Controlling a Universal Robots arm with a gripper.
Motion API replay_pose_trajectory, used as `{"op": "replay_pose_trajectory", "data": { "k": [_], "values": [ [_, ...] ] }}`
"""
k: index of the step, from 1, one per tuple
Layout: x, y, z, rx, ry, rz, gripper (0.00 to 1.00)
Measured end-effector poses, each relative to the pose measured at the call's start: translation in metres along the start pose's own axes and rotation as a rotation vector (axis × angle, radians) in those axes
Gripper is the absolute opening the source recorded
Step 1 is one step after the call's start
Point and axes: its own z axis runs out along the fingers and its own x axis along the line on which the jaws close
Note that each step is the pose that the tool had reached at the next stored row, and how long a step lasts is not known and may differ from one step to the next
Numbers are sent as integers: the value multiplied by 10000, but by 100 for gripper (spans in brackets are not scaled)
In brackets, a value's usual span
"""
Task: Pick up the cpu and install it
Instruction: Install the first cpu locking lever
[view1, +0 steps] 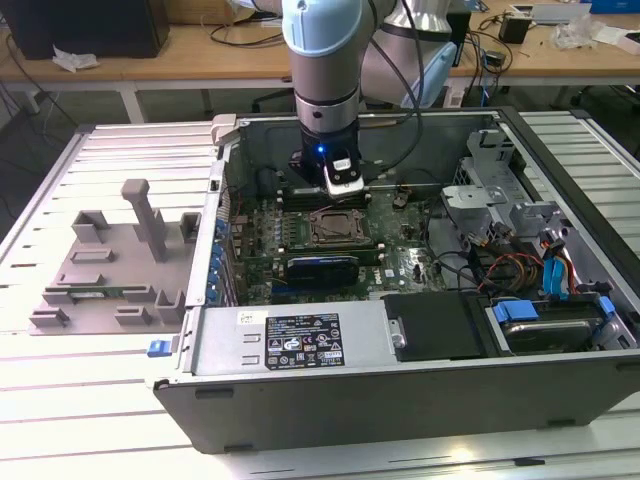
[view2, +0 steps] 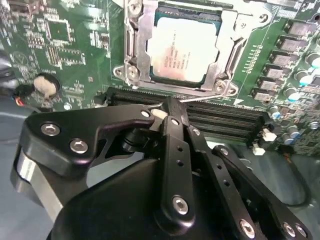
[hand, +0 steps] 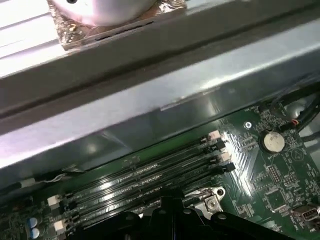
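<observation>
What the cpu (view2: 184, 50) is made of: we see a flat square chip with a pale, shiny metal top plate and a thin green rim.
Socket: a square frame (view2: 131, 55) of bright stamped metal with screw heads at its corners. The cpu lies flat inside it.
Board: a green motherboard (view2: 65, 45) crowded with small parts, carrying long black memory slots (hand: 150, 182) and a round silvery coin cell (hand: 273, 141).
Case: a grey sheet-metal case (view1: 300, 345) lies open on a table (view1: 100, 410) of pale ribbed slats.
Arm: in the exterior view the arm (view1: 322, 90) drops straight down into the case, its wrist vertical and lit by a small blue light.
Gripper: the gripper (view2: 169, 106) is made of matte black bolted links. Its tip is over the memory slots, at a thin wire lever (view2: 202, 98). It is together.
Cpu to gripper: the cpu sits near the tip, just beyond the lever, and the gripper does not touch it.
</observation>
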Motion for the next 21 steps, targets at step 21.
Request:
{"op": "replay_pose_trajectory", "data": {
  "k": [21],
  "values": [
    [23,31,94,52,-91,-578,11]
  ]
}}
